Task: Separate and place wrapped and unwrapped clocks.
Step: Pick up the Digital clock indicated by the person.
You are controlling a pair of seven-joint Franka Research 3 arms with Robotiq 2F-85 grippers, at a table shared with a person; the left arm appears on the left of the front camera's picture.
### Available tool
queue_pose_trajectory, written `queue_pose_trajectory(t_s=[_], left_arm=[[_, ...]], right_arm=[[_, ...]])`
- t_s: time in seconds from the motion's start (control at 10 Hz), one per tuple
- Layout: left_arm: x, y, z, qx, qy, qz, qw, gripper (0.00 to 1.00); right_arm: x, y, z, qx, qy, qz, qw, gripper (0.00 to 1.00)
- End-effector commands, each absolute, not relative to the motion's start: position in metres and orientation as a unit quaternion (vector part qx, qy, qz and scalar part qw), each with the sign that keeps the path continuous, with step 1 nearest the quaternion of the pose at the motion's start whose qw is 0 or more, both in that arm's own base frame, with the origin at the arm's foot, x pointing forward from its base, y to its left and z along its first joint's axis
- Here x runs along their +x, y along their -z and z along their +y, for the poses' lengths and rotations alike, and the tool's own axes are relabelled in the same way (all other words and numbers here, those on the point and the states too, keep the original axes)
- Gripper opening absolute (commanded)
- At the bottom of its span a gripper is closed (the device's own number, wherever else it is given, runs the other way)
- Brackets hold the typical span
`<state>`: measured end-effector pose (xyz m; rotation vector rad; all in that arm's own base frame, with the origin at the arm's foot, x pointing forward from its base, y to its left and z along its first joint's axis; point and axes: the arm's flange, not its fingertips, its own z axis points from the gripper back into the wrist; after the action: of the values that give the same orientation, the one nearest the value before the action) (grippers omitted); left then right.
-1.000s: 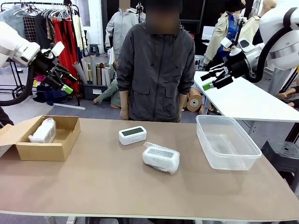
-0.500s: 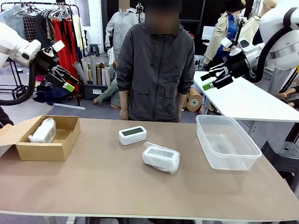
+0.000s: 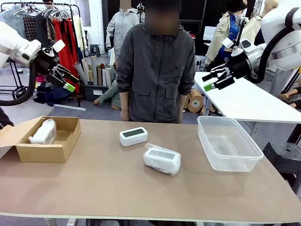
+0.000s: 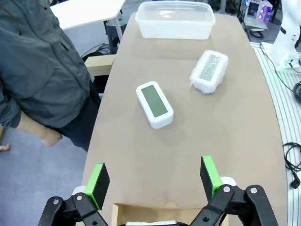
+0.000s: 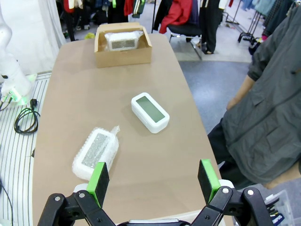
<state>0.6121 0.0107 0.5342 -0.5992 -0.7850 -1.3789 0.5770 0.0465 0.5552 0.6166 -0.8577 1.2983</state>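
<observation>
A brown table (image 3: 94,188) stands in a room with racks of clothes at the back. A person (image 3: 157,70) in a dark grey jacket stands at the far side, arms down.

High up on the left, the left gripper (image 4: 153,172) hangs in the air over the box end of the table. Its jaws are wide apart and hold nothing. Under it, near the left edge, sits a cardboard box (image 3: 40,153). One wrapped clock (image 3: 43,132) lies inside it.

In the middle of the table, close to the person, the bare clock (image 3: 133,136) lies flat with its screen up. Just to its right and nearer the robot lies the other wrapped clock (image 3: 162,159).

Farther right stands a clear plastic tub (image 3: 205,141). High above it, the right gripper (image 5: 153,176) hangs with its jaws wide apart and nothing in them.
</observation>
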Motion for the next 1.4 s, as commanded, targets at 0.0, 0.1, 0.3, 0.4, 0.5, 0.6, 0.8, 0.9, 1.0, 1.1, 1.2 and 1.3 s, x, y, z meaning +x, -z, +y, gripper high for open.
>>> queue_pose_trajectory(t_s=[0.0, 0.1, 0.3, 0.4, 0.5, 0.6, 0.8, 0.9, 1.0, 1.1, 1.2, 1.3], left_arm=[[0.6066, -0.5323, 0.01, -0.258, 0.613, -0.349, 0.66, 1.0], [0.6066, -0.5323, 0.01, -0.258, 0.613, -0.349, 0.66, 1.0], [0.6066, -0.5323, 0.01, -0.258, 0.613, -0.349, 0.66, 1.0], [0.6066, -0.5323, 0.01, -0.258, 0.613, -0.349, 0.66, 1.0], [0.6066, -0.5323, 0.01, -0.258, 0.613, -0.349, 0.66, 1.0], [0.6066, -0.5323, 0.01, -0.258, 0.613, -0.349, 0.66, 1.0], [0.6066, -0.5323, 0.01, -0.258, 0.613, -0.349, 0.66, 1.0], [0.6066, -0.5323, 0.01, -0.258, 0.613, -0.349, 0.66, 1.0], [0.6066, -0.5323, 0.01, -0.258, 0.613, -0.349, 0.66, 1.0], [0.6066, -0.5323, 0.01, -0.258, 0.613, -0.349, 0.66, 1.0], [0.6066, -0.5323, 0.01, -0.258, 0.613, -0.349, 0.66, 1.0], [0.6066, -0.5323, 0.01, -0.258, 0.613, -0.349, 0.66, 1.0]], right_arm=[[0.5766, -0.5572, 0.0464, 0.272, -0.576, -0.383, 0.669, 1.0], [0.5766, -0.5572, 0.0464, 0.272, -0.576, -0.383, 0.669, 1.0], [0.5766, -0.5572, 0.0464, 0.272, -0.576, -0.383, 0.669, 1.0], [0.5766, -0.5572, 0.0464, 0.272, -0.576, -0.383, 0.669, 1.0], [0.5766, -0.5572, 0.0464, 0.272, -0.576, -0.383, 0.669, 1.0], [0.5766, -0.5572, 0.0464, 0.272, -0.576, -0.383, 0.669, 1.0], [0.5766, -0.5572, 0.0464, 0.272, -0.576, -0.383, 0.669, 1.0], [0.5766, -0.5572, 0.0464, 0.272, -0.576, -0.383, 0.669, 1.0], [0.5766, -0.5572, 0.0464, 0.272, -0.576, -0.383, 0.669, 1.0], [0.5766, -0.5572, 0.0464, 0.272, -0.576, -0.383, 0.669, 1.0], [0.5766, -0.5572, 0.0464, 0.272, -0.576, -0.383, 0.669, 1.0], [0.5766, -0.5572, 0.0464, 0.272, -0.576, -0.383, 0.669, 1.0]])
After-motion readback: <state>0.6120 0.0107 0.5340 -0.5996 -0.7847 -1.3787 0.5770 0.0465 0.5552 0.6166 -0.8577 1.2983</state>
